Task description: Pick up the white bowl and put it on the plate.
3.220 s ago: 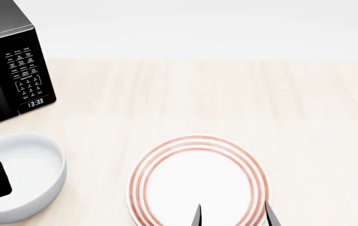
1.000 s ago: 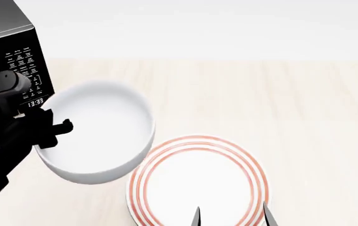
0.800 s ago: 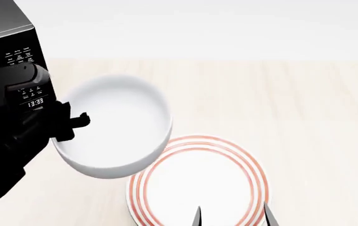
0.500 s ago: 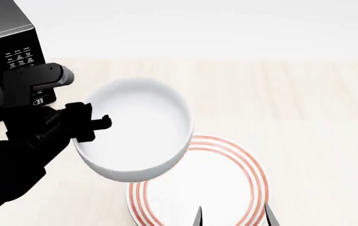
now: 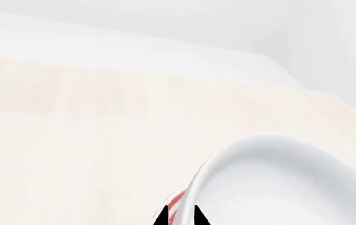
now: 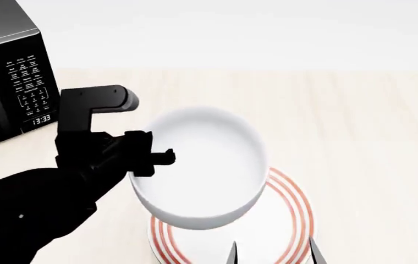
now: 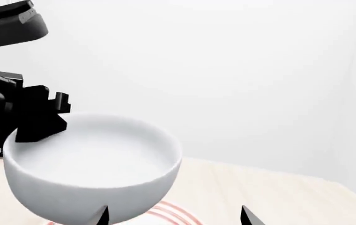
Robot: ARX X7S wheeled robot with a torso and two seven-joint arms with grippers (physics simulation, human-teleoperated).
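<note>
Above the pale wood-grain desk (image 6: 356, 126) hangs one glossy white deep round bowl (image 6: 202, 168), thick-walled and unmarked, its near rim pinched by the jaws of the black left gripper (image 6: 154, 157) — clear of the surface, partly over the single shallow white plate with three thin red rings (image 6: 293, 212). One boxy black microwave (image 6: 7, 71) stands at the far left. Of the right gripper (image 7: 173, 215) only two dark fingertips (image 7: 100, 217) show, set apart and grasping nothing.

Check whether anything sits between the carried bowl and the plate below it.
Nothing visible does. The left gripper holds the white bowl by its rim, in the air over the plate. The right wrist view shows the red-ringed plate under the bowl.
</note>
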